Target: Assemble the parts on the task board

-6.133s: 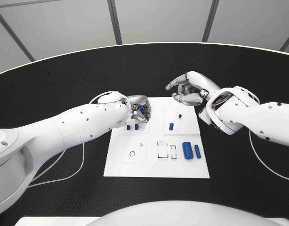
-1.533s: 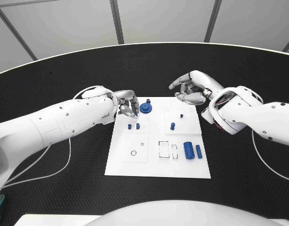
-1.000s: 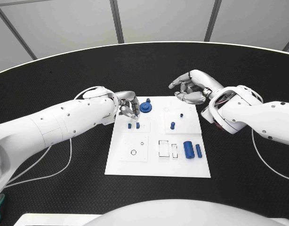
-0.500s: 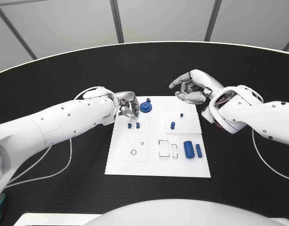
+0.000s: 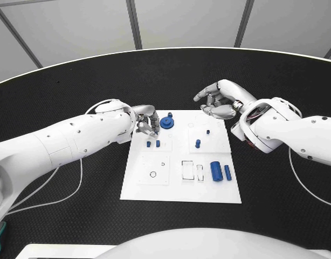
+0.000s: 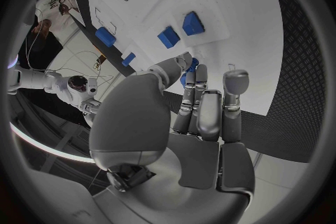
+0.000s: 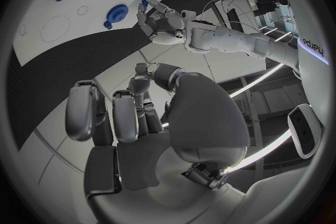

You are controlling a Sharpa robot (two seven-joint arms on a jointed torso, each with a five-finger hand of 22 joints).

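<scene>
1. Lying nearest on the white board (image 5: 179,189) are two blue cylinders (image 5: 221,171), side by side near its right edge.
2. Farther up, two small blue pegs (image 5: 153,143) stand at the left and two blue pegs (image 5: 197,143) near the middle.
3. The left hand (image 5: 147,124) rests at the board's far left corner, fingers curled beside a blue knob (image 5: 167,123); whether it grips the knob I cannot tell.
4. The right hand (image 5: 218,101) hovers over the black table (image 5: 290,205) just past the far right corner, fingers curled, holding nothing.
</scene>
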